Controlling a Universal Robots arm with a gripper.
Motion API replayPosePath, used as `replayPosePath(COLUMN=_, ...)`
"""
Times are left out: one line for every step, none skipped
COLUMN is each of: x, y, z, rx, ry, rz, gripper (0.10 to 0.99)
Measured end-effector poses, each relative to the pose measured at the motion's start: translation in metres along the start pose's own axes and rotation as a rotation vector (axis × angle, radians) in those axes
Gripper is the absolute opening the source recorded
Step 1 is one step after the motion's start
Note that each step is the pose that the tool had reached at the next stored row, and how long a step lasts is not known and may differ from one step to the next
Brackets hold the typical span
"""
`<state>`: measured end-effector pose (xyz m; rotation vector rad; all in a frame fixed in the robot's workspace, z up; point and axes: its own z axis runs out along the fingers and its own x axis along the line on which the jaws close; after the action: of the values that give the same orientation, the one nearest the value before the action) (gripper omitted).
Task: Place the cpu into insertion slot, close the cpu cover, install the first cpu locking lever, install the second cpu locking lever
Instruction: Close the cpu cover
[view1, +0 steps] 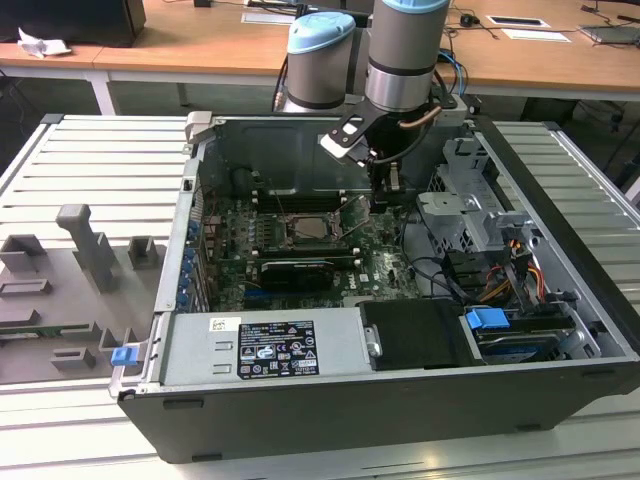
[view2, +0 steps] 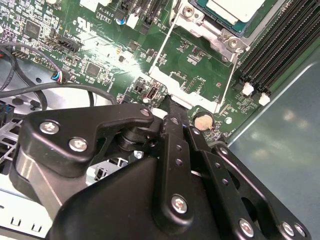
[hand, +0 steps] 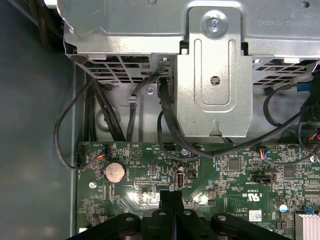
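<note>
While pale silver-grey square cpu (view2: 235, 7) sits in dark silver-rimmed insertion slot (view2: 220, 36), black gripper (view2: 168, 104) hangs just beside that slot over green motherboard (view2: 195, 62), fingers closed together.

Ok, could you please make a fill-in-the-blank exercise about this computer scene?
1. The silver chip sits in its ___.
2. The gripper hangs over the ___ circuit board.
3. Its fingers are ___, not open.
Missing words: socket; green; shut.

Gripper (hand: 171, 196) seemingly closed over green motherboard (hand: 235, 175), coin battery (hand: 113, 172), black cables (hand: 167, 125)
</note>
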<state>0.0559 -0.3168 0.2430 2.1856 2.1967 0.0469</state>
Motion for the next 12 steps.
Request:
replayPosePath(x=0.0, y=-0.0001, z=0.0, rx=0.0, ry=-0.0001, rz=0.0, gripper=0.106)
replayPosePath(x=0.0, y=-0.0003, z=0.0, rx=0.0, ry=0.0, rz=0.0, gripper=0.106)
replayPosePath(x=0.0, y=-0.0005, z=0.0, rx=0.0, ry=0.0, rz=0.0, gripper=0.106)
replayPosePath(x=0.0, y=-0.0005, z=0.0, rx=0.0, ry=0.0, rz=0.0, gripper=0.106)
replayPosePath(x=0.0, y=-0.0007, z=0.0, rx=0.0, ry=0.0, rz=0.0, gripper=0.106)
replayPosePath(x=0.0, y=-0.001, z=-0.0001, rx=0.0, ry=-0.0001, rz=0.0, gripper=0.106)
replayPosePath(x=0.0, y=-0.0011, z=0.0, rx=0.0, ry=0.0, rz=0.0, gripper=0.106)
replayPosePath(x=0.0, y=-0.0012, z=-0.0001, rx=0.0, ry=0.0, rz=0.0, gripper=0.106)
replayPosePath(x=0.0, y=-0.0014, z=-0.0001, rx=0.0, ry=0.0, rz=0.0, gripper=0.106)
replayPosePath(x=0.0, y=-0.0016, z=-0.0001, rx=0.0, ry=-0.0001, rz=0.0, gripper=0.106)
replayPosePath(x=0.0, y=-0.002, z=-0.0001, rx=0.0, ry=0.0, rz=0.0, gripper=0.106)
replayPosePath(x=0.0, y=-0.0022, z=-0.0001, rx=0.0, ry=-0.0001, rz=0.0, gripper=0.106)
